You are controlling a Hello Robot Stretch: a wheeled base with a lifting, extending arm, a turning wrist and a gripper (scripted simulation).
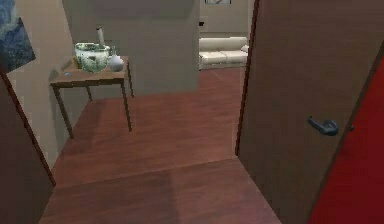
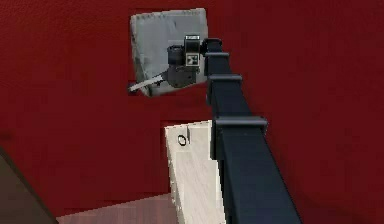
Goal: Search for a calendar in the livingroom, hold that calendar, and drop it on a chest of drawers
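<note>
In the arm side view the dark arm [image 2: 235, 130] rises from the bottom edge to the gripper [image 2: 142, 85] near the top, in front of a red wall [image 2: 70, 110]. A flat grey square thing [image 2: 160, 40], tilted, hangs at the gripper's far end clear of any surface. The gripper holds it. Its shape fits a calendar, though no detail shows on its face.
A white chest of drawers with a small dark ring on its top stands beside the arm. Ahead, a small wooden table [image 1: 90, 80] carries a patterned bowl [image 1: 93, 57]. A brown door [image 1: 300, 100] with a handle stands at the forward view's right. A white sofa [image 1: 222, 50] lies beyond. Wooden floor [image 1: 170, 150] runs between.
</note>
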